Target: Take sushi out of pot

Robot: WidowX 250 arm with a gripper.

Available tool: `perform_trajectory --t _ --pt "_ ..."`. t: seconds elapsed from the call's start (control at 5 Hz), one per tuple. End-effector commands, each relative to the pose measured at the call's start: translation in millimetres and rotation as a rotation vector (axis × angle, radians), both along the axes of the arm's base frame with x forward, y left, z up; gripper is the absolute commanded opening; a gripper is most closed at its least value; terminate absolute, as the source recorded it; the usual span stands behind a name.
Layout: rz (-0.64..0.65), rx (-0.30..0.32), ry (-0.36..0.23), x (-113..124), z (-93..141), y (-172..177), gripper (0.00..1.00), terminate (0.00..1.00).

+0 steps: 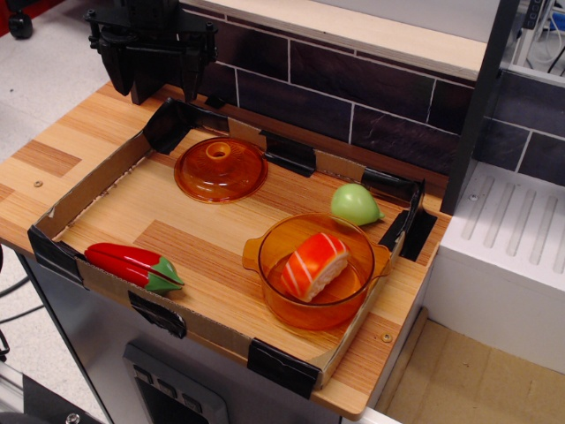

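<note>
Closest to us, the pot (pixel 316 270) is sitting on the wooden table (pixel 53 155), and the sushi (pixel 314 264) is lying inside it. We are seeing 1 red pepper (pixel 134 266), 1 lid (pixel 220 168) and 1 green pear (pixel 355 204). Our gripper (pixel 152 75) is hanging far back, holding nothing, with its jaws wide apart. We are seeing no words.

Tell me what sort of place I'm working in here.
It looks like a toy kitchen set. A wooden counter with a low cardboard rim backs onto a dark tile wall. On it sit toy foods and cookware: sushi in an amber pot, a lid and a red pepper.
</note>
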State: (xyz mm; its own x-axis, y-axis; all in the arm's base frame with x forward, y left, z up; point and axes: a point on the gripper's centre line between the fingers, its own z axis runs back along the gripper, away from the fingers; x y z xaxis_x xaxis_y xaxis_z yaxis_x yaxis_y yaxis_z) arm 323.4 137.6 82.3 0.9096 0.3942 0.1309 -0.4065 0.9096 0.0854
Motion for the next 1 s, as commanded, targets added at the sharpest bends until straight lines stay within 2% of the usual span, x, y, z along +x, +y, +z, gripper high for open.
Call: perform_trajectory --t 0.0,0.2,0.4,0.6,0.8 --pt "0.0 0.0 0.0 0 0 0 1.0 0.0" --pt "-0.057 -0.018 -0.019 -7 10 -16 1.0 0.0" --pt "-0.15 -0.036 -0.005 -18 18 -39 1.0 0.0" --pt "-0.28 -0.101 0.045 -39 27 -74 1.0 0.0" --pt "-0.389 -0.162 0.126 -59 27 -104 1.0 0.0"
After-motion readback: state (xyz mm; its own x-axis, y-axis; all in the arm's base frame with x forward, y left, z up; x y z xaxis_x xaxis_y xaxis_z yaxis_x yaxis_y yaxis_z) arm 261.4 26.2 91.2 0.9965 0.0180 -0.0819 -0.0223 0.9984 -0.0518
